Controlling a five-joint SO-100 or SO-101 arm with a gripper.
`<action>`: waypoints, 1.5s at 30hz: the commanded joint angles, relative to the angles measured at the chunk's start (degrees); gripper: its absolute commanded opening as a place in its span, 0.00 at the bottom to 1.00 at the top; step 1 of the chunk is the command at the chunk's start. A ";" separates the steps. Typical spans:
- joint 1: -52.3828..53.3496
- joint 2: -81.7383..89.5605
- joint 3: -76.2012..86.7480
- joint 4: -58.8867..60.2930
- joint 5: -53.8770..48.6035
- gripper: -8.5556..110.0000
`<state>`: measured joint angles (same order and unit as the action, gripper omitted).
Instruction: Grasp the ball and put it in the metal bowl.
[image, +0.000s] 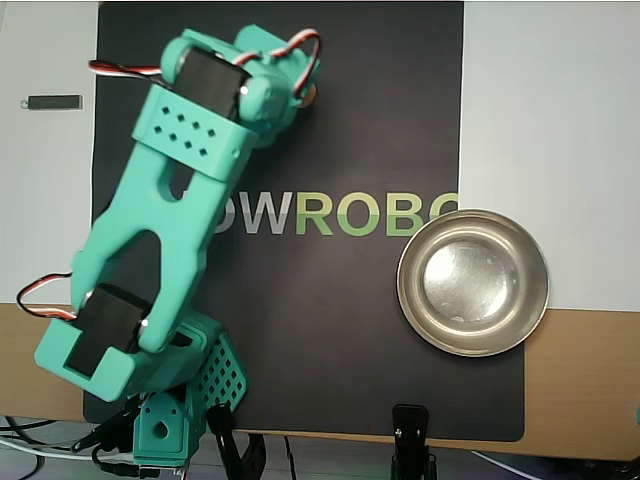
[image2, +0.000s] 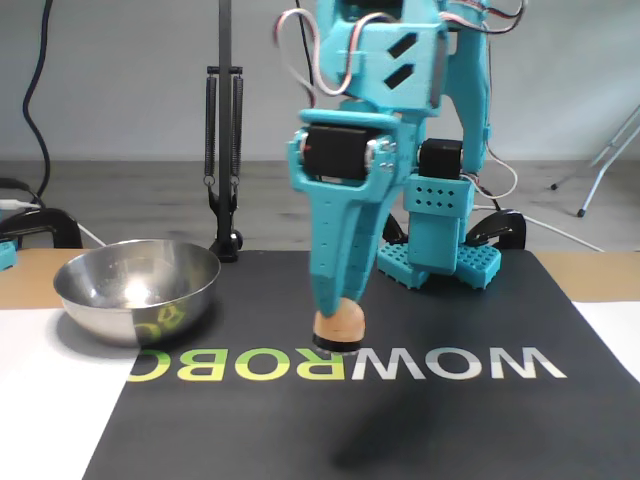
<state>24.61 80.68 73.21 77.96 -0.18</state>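
Observation:
The ball (image2: 338, 322) is a small pale orange-tan sphere pinched at the tips of my teal gripper (image2: 335, 335), which points straight down and holds it above the black mat. A faint shadow lies on the mat below it. In the overhead view only a sliver of the ball (image: 312, 96) shows beside the gripper (image: 303, 88) near the mat's top edge. The metal bowl (image: 405, 282) is shiny, round and empty, at the mat's right edge in the overhead view. In the fixed view the bowl (image2: 137, 295) sits to the left of the gripper.
A black mat (image: 340, 350) with WOWROBO lettering covers the table. The arm's base (image: 165, 425) and a black clamp (image: 411, 430) sit at the bottom edge. A small dark bar (image: 52, 101) lies top left. A black stand (image2: 224, 150) rises behind the bowl.

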 joint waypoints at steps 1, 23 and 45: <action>0.35 3.34 -0.18 0.18 -0.18 0.28; 9.93 3.34 -0.18 0.18 -0.35 0.28; 23.12 10.81 8.70 0.26 -0.44 0.28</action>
<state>46.23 88.51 82.00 77.96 -0.44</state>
